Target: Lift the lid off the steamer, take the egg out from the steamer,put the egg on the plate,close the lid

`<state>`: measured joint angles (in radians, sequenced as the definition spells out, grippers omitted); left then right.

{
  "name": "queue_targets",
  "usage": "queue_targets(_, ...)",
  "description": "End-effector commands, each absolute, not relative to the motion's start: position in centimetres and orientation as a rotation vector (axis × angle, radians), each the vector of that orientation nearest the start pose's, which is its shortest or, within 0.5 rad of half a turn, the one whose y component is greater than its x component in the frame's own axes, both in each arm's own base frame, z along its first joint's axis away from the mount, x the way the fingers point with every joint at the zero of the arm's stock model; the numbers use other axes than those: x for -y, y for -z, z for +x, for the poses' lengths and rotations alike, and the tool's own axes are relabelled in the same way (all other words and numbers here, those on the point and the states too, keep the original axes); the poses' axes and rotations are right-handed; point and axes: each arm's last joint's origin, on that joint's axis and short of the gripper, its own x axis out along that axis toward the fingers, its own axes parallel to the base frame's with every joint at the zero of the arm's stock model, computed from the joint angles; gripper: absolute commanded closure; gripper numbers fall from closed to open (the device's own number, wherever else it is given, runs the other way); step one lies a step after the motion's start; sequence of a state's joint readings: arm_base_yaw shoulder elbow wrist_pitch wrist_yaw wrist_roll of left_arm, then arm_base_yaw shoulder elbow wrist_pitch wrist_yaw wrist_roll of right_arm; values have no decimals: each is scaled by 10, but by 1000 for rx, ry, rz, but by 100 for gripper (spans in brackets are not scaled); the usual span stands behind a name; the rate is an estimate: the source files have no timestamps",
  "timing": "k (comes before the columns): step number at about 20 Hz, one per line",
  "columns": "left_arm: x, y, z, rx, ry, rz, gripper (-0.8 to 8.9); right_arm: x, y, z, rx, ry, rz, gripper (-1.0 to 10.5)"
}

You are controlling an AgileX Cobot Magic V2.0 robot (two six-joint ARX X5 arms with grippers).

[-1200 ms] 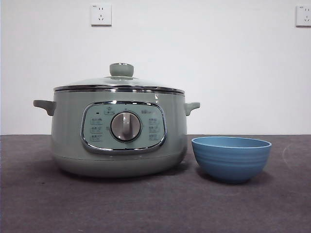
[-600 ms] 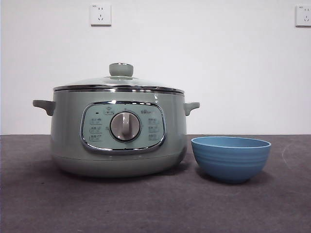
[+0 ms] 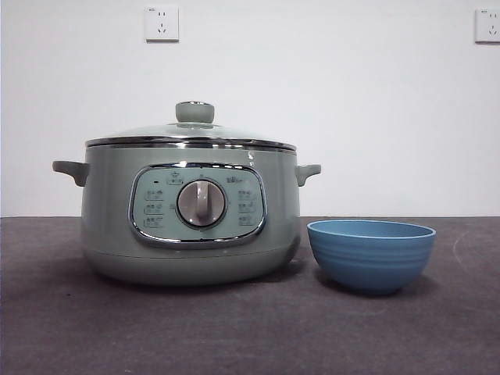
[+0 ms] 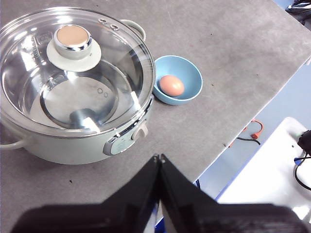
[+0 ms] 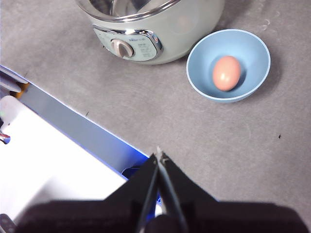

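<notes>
The sage-green steamer (image 3: pixel 191 215) stands at the left of the table, and the glass lid (image 3: pixel 191 134) rests closed on it. Through the lid (image 4: pixel 73 73) the pot's inside shows no egg. The brown egg (image 4: pixel 171 85) lies in the blue plate (image 3: pixel 371 254) just right of the steamer (image 4: pixel 73 141); the right wrist view also shows the egg (image 5: pixel 226 73) in the plate (image 5: pixel 252 53). My left gripper (image 4: pixel 159 158) is shut and held high, back from the table's front edge. My right gripper (image 5: pixel 158 154) is shut too, high over the table's edge, away from the steamer (image 5: pixel 155 29).
Two wall sockets (image 3: pixel 162 23) sit on the white wall behind. The grey table's front edge (image 4: pixel 228 141) drops to a white surface with cables (image 4: pixel 301 160). A blue-edged white surface (image 5: pixel 58 160) lies beyond the table's edge in the right wrist view.
</notes>
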<state>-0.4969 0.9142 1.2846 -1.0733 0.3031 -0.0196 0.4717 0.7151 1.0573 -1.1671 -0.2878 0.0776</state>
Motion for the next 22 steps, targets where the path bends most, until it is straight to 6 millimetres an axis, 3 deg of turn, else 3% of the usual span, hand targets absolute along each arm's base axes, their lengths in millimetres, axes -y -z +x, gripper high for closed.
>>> queue_targets(1,74,-395,119,-712,743,72,817,-51,-344,82,-861,-684,-15,946)
queue_targets(3,72,-399,124,-630,675,114,817,-51,-344,82,-861,-684,-15,946)
queue_targets(6,58,-418,131,-277,581,167,817,-51,-344,82,-861,-684,-15,946)
queue_targets(8,46,-411,129,-41,535,140,817,-51,-344,82,-861,-684,-15,946)
queue_targets(12,22,-344,117,135,335,131,817,-51,-344,82,-861,-684,-15,946)
queue_targets(17,6,-247,105,23,103,127,817,-51,-344,82,-860,-681,-17,946)
queue_targets(22,2,-190,100,-34,59,123,817,-51,-344,82,-860,-681,-17,946)
